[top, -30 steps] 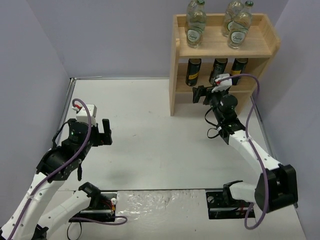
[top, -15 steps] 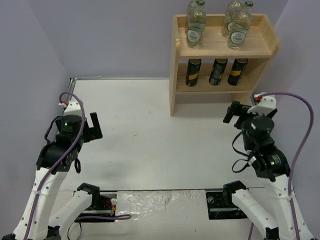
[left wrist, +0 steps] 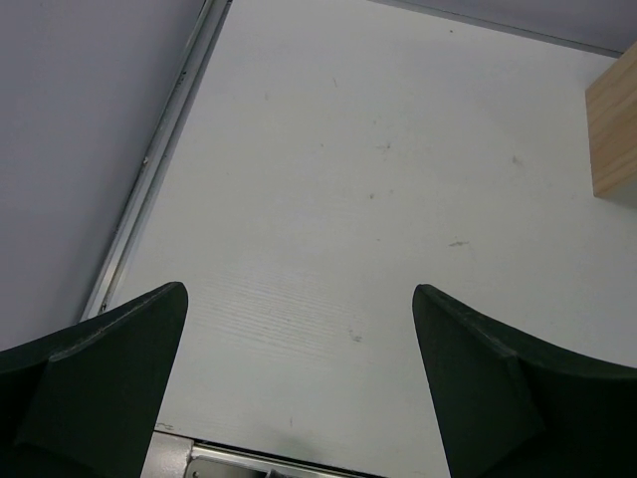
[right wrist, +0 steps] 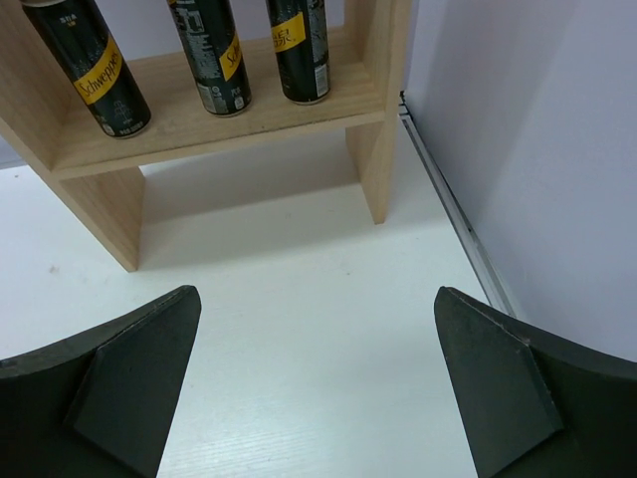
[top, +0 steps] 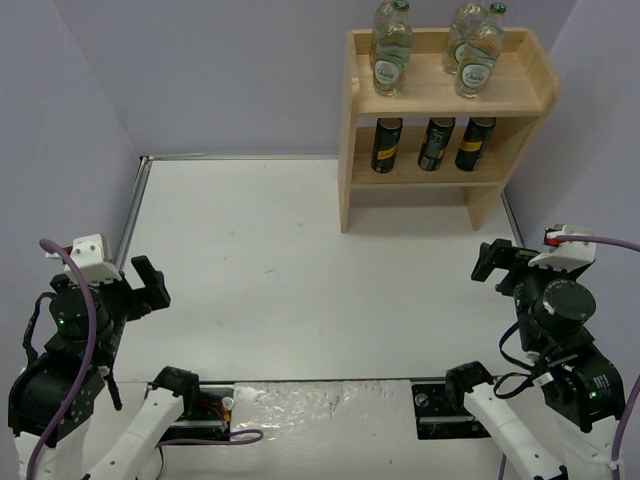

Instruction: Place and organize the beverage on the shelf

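Beverage [top: 436,143] stocked on shelf [top: 347,150]; both grippers idle.
Left gripper [left wrist: 299,294]: fingers spread, gripping nothing, shelf corner well ahead to their right. Right gripper [right wrist: 314,299]: fingers spread, three cans [right wrist: 209,55] on the lower tier ahead; bottles [top: 391,50] on the upper tier.

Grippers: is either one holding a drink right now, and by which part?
Nothing is held: left gripper and right gripper are both open and empty, away from the shelf.
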`<action>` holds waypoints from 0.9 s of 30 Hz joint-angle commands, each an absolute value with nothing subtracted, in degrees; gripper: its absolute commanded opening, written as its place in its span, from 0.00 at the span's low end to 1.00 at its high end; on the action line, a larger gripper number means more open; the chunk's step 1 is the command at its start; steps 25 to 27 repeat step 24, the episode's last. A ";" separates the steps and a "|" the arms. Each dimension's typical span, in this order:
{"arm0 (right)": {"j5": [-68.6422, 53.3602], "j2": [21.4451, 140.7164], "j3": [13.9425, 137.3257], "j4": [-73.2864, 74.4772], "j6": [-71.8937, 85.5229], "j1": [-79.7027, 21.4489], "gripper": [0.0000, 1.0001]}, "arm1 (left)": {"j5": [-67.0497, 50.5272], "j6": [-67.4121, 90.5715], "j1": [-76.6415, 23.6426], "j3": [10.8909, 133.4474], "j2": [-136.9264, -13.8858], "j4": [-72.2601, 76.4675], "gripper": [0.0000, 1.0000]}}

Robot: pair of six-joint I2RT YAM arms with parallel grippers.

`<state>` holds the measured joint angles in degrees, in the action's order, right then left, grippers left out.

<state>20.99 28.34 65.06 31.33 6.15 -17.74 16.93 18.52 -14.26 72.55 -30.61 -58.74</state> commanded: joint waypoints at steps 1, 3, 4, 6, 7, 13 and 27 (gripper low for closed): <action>23.46 28.39 64.51 32.26 4.92 -18.02 1.00 | 18.19 16.61 -14.06 74.35 -32.08 -61.35 0.94; 23.99 28.56 64.34 32.26 4.83 -18.02 1.00 | 18.63 16.35 -14.06 74.88 -32.25 -61.70 0.94; 24.08 28.74 64.34 32.26 4.83 -18.10 1.00 | 18.72 16.26 -14.06 74.88 -32.26 -61.70 0.94; 24.34 29.00 64.51 32.26 4.83 -18.10 1.00 | 18.63 16.26 -14.06 74.97 -32.34 -61.35 0.94; 24.26 29.09 64.60 32.26 4.83 -18.11 1.00 | 18.37 16.26 -14.06 74.97 -32.43 -61.35 0.94; 24.34 29.18 65.04 32.17 4.75 -18.02 1.00 | 17.49 16.26 -14.06 75.41 -32.70 -60.73 0.94; 25.66 29.88 63.54 31.47 5.62 -18.10 1.00 | 16.44 16.35 -14.06 74.53 -32.70 -59.59 0.94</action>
